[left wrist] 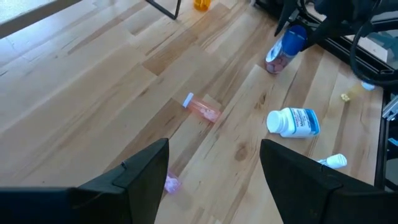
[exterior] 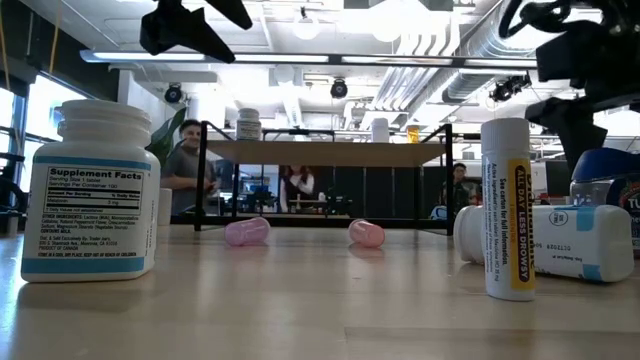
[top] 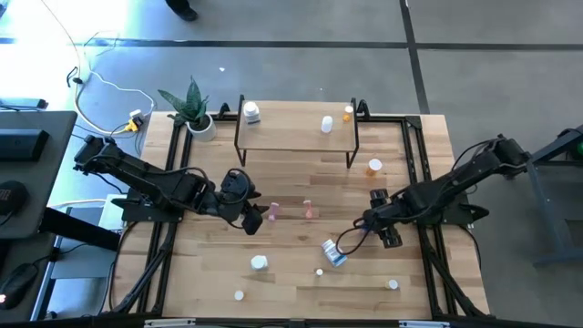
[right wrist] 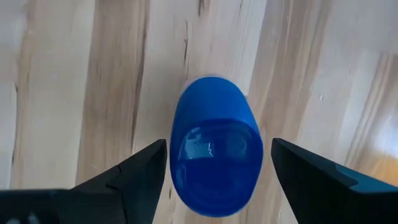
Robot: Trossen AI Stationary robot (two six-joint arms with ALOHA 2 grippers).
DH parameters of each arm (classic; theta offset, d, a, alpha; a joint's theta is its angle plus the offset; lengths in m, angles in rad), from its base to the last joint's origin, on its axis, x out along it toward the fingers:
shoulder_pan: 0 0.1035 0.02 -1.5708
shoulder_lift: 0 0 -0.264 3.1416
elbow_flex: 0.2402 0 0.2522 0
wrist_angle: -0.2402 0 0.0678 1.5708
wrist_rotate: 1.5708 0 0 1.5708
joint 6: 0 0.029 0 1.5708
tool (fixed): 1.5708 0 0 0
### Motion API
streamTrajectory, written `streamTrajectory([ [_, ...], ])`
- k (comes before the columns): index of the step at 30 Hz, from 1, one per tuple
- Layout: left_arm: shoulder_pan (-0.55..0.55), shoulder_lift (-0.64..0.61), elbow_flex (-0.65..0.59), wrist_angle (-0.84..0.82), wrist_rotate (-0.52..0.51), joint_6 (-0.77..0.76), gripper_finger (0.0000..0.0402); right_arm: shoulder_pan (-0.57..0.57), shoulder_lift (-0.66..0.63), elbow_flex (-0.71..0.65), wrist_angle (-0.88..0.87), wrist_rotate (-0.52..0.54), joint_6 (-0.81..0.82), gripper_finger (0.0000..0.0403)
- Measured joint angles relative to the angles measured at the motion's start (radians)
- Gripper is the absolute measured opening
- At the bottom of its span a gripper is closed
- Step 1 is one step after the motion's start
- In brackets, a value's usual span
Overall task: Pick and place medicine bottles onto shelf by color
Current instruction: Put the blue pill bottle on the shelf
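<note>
A light-wood table (top: 301, 273) stands on a grey floor, with a potted plant (top: 193, 107) at its far left corner; the low view shows an office beyond, with people behind the shelf (top: 296, 130). The shelf stands at the table's far edge and carries a white bottle (top: 251, 113), a white vial (top: 326, 125) and an orange-capped vial (top: 348, 113).

The left gripper (top: 253, 221) hangs with jaws spread wide and empty, just beside a pink vial (top: 273, 211) that lies on its side. A second pink vial (left wrist: 201, 107) lies near it, its long axis slanting across the boards, clear cap toward the shelf.

The right gripper (right wrist: 214, 163) hangs with jaws wide, one on each side of a blue cap (right wrist: 216, 152) without touching it. The cap belongs to a clear vial with pinkish contents (top: 334, 253), which rests tilted on the table, cap toward that gripper.

In the low view, an upright white bottle (exterior: 92, 190) reads "Supplement Facts"; a tall tube (exterior: 507, 208) carries a yellow band reading "ALL DAY LESS DROWSY"; a white bottle with blue label (exterior: 548, 243) lies on its side behind the tube, its print too small to read. An orange vial (top: 374, 167) lies near the shelf's right leg.
</note>
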Motion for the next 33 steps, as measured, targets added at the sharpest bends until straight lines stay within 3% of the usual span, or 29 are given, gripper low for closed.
streamTrajectory([
  [4,0.000,0.000,0.000,-0.001,0.000,0.000,0.0243,0.000,0.014,0.000,0.002,-0.003,0.002,0.0261],
  [12,0.000,0.000,0.000,-0.002,0.000,0.008,0.0243,0.000,0.014,0.002,0.006,-0.008,0.053,0.0161],
  [17,0.000,0.000,0.000,-0.002,0.000,0.019,0.0243,0.000,0.015,0.013,-0.006,-0.036,0.140,0.0159],
  [23,0.018,0.000,0.000,-0.001,0.001,0.047,0.0243,-0.009,0.015,0.120,-0.049,-0.039,0.269,0.0159],
  [33,0.107,0.000,0.000,-0.001,0.006,0.106,0.0243,-0.136,0.015,0.320,-0.122,-0.044,0.418,0.0159],
])
